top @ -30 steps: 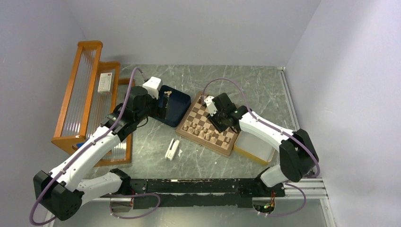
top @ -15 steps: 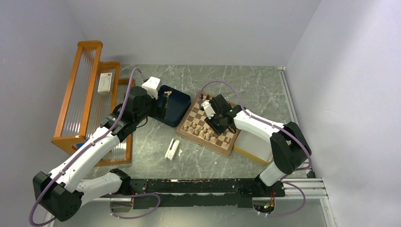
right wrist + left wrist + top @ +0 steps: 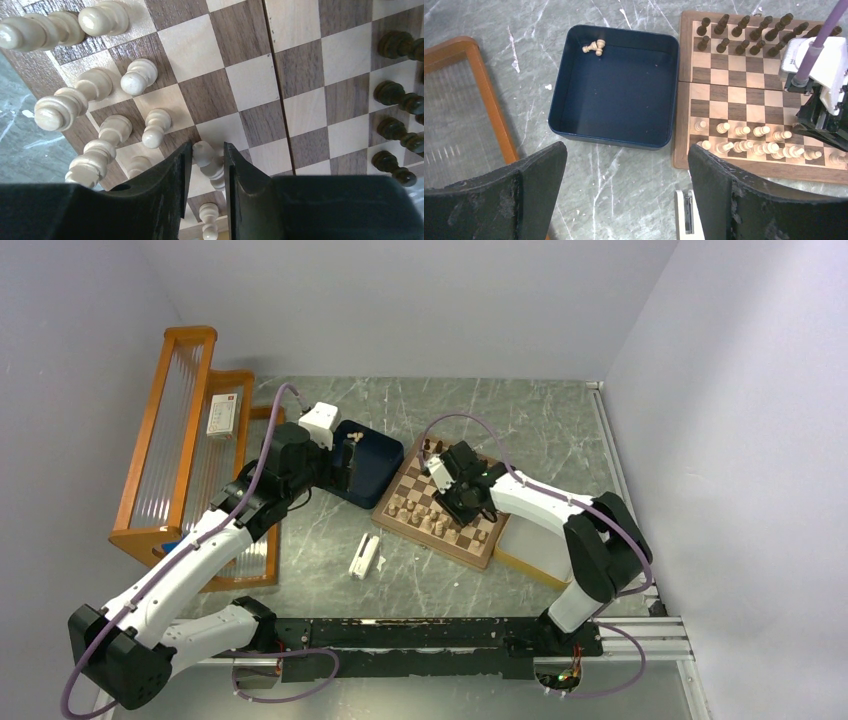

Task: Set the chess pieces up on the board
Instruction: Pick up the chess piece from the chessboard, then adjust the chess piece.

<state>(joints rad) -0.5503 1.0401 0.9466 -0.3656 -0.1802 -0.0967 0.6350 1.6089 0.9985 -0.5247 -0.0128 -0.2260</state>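
Right wrist: right gripper (image 3: 206, 150) closes around a pale piece (image 3: 210, 165).
Shift: it edges down over the board (image 3: 320, 100); grip likely next.
Left gripper (image 3: 626, 150): gaping, empty.

pale walls (image 3: 400, 300) enclose a grey marbled tabletop (image 3: 545, 410).

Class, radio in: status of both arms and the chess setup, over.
Left fingers open by blue tray, two pale pieces inside. Right fingers closing around pale piece on board. Neighbouring pale pieces crowd it.
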